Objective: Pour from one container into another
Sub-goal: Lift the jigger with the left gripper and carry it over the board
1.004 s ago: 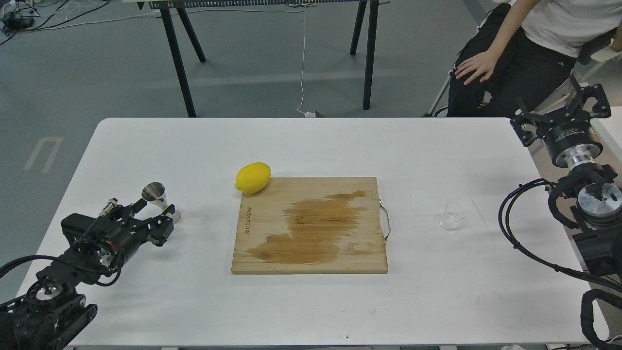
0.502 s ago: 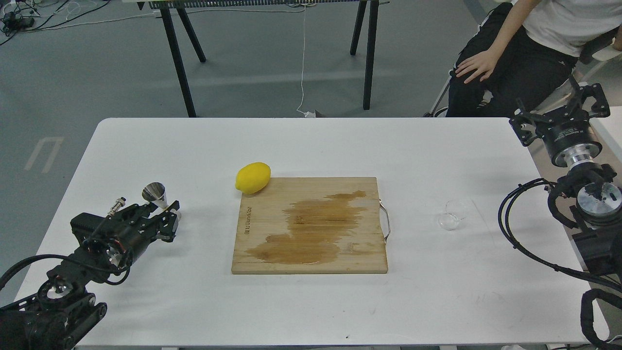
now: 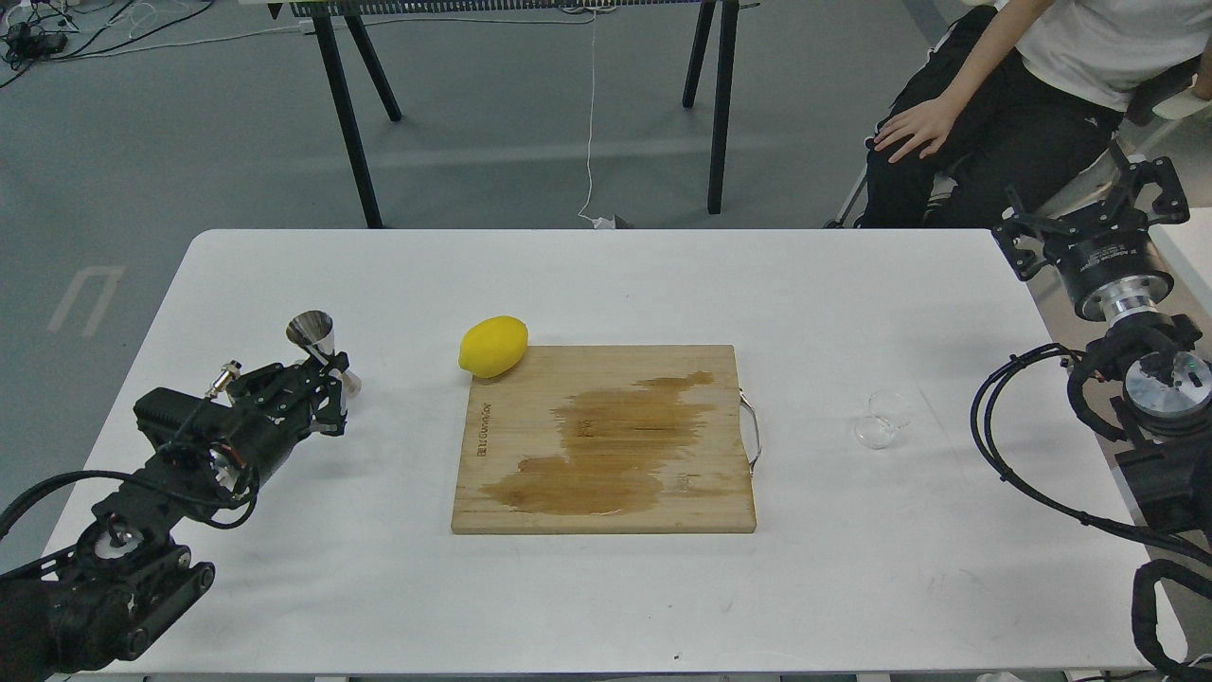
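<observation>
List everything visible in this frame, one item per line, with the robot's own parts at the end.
table: 1, white, fills the foreground
cutting board: 1, wood with a dark wet stain, table centre
lemon: 1, yellow, at the board's far-left corner
steel jigger: 1, shiny, table left, at the left gripper's fingertips
glass cup: 1, clear, right of the board
seated person: 1, white top, dark trousers, top right
left gripper: 1, black, at the jigger
right gripper: 1, black, open, table's right edge

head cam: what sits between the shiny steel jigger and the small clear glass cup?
In the head view, the yellow lemon and the stained wooden cutting board lie between the steel jigger on the left and the clear glass cup on the right.
</observation>
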Robot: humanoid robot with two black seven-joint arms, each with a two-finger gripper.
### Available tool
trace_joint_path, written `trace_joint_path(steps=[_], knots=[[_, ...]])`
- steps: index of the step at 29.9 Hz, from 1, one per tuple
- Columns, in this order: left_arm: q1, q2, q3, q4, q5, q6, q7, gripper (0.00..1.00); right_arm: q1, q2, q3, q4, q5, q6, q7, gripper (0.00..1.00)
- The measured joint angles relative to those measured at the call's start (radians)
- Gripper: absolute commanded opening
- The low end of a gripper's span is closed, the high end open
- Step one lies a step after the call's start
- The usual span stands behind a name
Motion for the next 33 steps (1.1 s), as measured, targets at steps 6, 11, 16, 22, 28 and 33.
trace_joint_path(steps=[6, 11, 16, 22, 28, 33], knots=[[-0.089, 0.023, 0.012, -0.232, 0.023, 0.003, -0.004, 0.06, -0.001, -0.025, 0.000, 0.000, 0.000, 0.000, 0.000, 1.00], [-0.206, -0.036, 0.113, -0.273, 0.161, -0.010, -0.001, 0.06, -0.006, -0.040, -0.002, -0.001, 0.000, 0.000, 0.000, 1.00], [-0.258, -0.162, 0.226, -0.215, 0.183, -0.016, 0.003, 0.06, -0.010, -0.052, 0.000, -0.001, 0.000, 0.000, 0.000, 1.00], [-0.255, -0.293, 0.339, -0.073, 0.184, -0.016, 0.004, 0.07, -0.027, -0.057, 0.004, -0.001, 0.000, 0.000, 0.000, 1.00], [-0.245, -0.338, 0.397, -0.042, 0.184, -0.015, 0.007, 0.15, -0.045, -0.079, 0.006, 0.000, 0.001, 0.000, 0.000, 1.00], [-0.224, -0.371, 0.400, -0.011, 0.184, -0.012, 0.008, 0.17, -0.049, -0.087, 0.006, 0.000, 0.002, 0.000, 0.001, 1.00]])
